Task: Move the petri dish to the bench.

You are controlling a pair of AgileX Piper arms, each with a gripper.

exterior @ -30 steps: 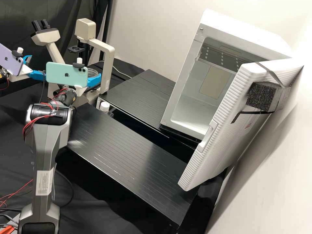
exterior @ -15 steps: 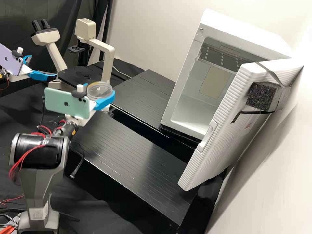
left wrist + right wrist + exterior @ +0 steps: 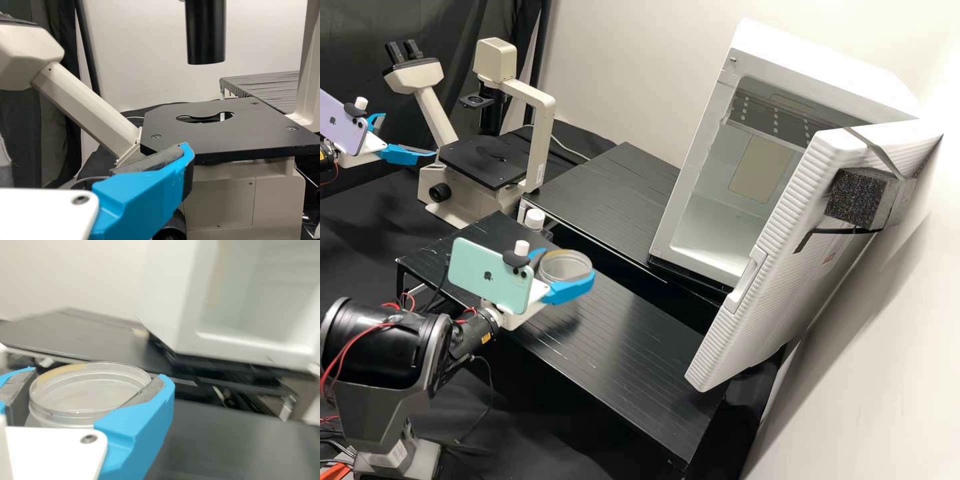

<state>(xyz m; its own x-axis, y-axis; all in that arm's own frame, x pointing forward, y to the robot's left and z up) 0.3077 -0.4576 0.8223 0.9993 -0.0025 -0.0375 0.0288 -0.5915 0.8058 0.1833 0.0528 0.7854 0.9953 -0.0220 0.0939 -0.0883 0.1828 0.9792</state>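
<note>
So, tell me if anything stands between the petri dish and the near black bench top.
Nothing visible does: the right gripper holds the petri dish above the near black bench top, and the white-capped bottle stands off beyond that top's far edge.

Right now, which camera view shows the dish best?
The right wrist view: the dish appears largest, rim visible, gripped by the right end effector. The high view shows it smaller; the left wrist view looks toward the microscope.

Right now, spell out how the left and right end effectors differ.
The left end effector is open beside the microscope; the right end effector grips the petri dish above the black bench. The left one carries a purple phone, the right one a mint-green phone. Both have bright blue fingers.
</note>
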